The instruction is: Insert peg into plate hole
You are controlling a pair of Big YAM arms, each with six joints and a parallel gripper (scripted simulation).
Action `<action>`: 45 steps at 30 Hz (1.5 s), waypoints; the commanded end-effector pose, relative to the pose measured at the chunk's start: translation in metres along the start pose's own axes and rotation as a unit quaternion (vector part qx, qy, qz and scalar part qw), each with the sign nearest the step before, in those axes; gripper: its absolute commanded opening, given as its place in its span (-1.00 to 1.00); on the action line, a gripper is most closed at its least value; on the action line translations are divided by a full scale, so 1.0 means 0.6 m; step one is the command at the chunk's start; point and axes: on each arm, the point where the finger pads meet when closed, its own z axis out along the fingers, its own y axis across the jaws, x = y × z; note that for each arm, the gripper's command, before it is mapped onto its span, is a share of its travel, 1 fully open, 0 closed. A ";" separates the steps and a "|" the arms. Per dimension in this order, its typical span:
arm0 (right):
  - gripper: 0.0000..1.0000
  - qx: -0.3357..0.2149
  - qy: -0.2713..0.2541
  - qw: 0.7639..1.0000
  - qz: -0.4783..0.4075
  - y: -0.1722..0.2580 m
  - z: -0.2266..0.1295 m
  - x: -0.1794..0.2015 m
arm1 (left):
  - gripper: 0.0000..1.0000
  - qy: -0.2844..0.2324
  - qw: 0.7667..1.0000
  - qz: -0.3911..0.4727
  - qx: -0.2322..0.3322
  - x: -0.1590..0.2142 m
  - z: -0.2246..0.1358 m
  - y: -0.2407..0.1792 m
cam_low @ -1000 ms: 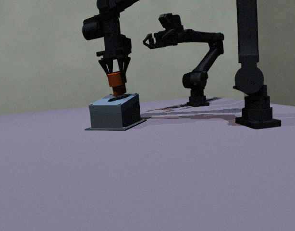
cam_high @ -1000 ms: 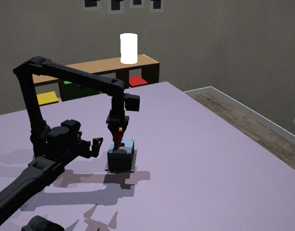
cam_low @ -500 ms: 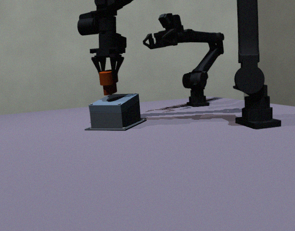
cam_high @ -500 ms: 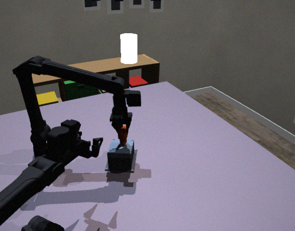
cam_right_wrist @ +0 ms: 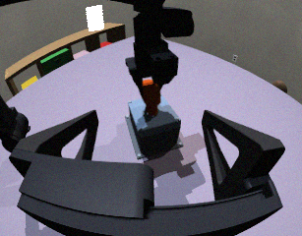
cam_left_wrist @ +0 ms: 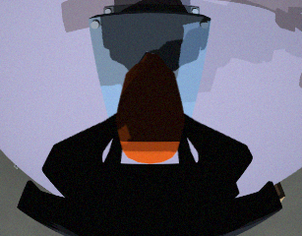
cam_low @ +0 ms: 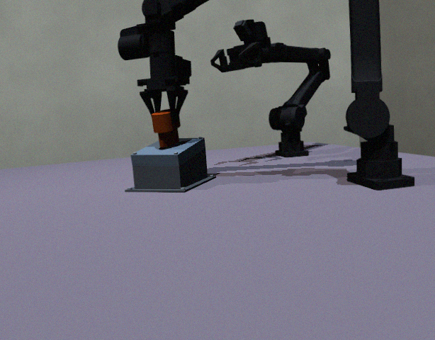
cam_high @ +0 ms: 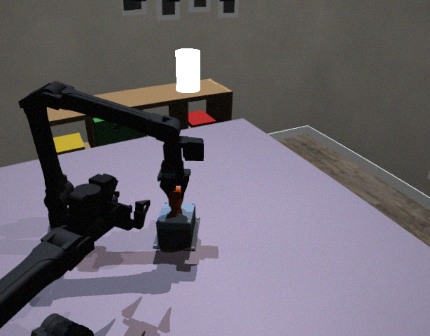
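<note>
An orange peg [cam_high: 176,203] [cam_low: 161,122] [cam_left_wrist: 151,108] [cam_right_wrist: 151,94] stands over the pale blue top plate [cam_high: 188,210] [cam_low: 148,150] [cam_left_wrist: 108,96] of a grey box. In the exterior view it leans slightly. Its lower end meets the plate in a dark patch; the hole's rim and the peg's depth in it cannot be told. My left gripper [cam_high: 176,197] [cam_low: 166,118] [cam_left_wrist: 150,116] is shut on the peg, with the fingers on both sides of it below the wrist. My right gripper [cam_right_wrist: 150,116] is open and empty, off to the side of the box and facing it.
The box stands on a thin base flange [cam_high: 197,231] [cam_low: 155,190] on the lilac table [cam_high: 298,253] [cam_low: 217,256]. The right arm's wrist is close beside the box in the top view. A shelf [cam_high: 143,97] [cam_right_wrist: 67,44] with a white lamp [cam_high: 188,70] [cam_right_wrist: 94,19] stands beyond the table.
</note>
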 end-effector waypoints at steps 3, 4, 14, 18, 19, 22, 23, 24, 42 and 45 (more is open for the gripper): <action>1.00 0.006 -0.007 1.000 0.001 -0.005 0.001 -0.026 | -0.21 0.002 1.000 0.006 -0.018 0.001 -0.011 0.018; 1.00 0.006 -0.007 1.000 0.001 -0.005 0.001 -0.026 | -0.21 0.002 1.000 0.006 -0.017 0.001 -0.011 0.017; 1.00 0.006 -0.007 1.000 0.001 -0.005 0.001 -0.026 | -0.21 0.001 0.999 -0.013 -0.032 0.004 -0.041 0.028; 1.00 0.006 -0.007 1.000 0.001 -0.005 0.001 -0.026 | -0.21 0.002 0.999 -0.009 -0.035 0.007 -0.038 0.032; 1.00 0.006 -0.007 1.000 0.001 -0.005 0.001 -0.026 | -0.21 0.002 1.000 -0.009 -0.030 0.006 -0.027 0.019; 1.00 0.006 -0.007 1.000 0.001 -0.005 0.001 -0.026 | -0.21 0.001 0.999 -0.015 -0.031 0.006 -0.028 0.020; 1.00 0.006 -0.007 1.000 0.001 -0.005 0.001 -0.026 | -0.21 0.001 0.999 -0.015 -0.031 0.006 -0.028 0.020; 1.00 0.006 -0.007 1.000 0.001 -0.005 0.001 -0.026 | -0.21 0.001 0.999 -0.015 -0.030 0.006 -0.025 0.020; 1.00 0.005 -0.014 1.000 0.001 -0.005 0.001 -0.031 | -0.21 0.001 1.000 -0.006 -0.016 0.011 -0.013 0.021; 1.00 0.005 -0.014 1.000 0.001 -0.005 0.001 -0.031 | -0.21 0.000 1.000 -0.008 0.004 0.007 0.023 -0.001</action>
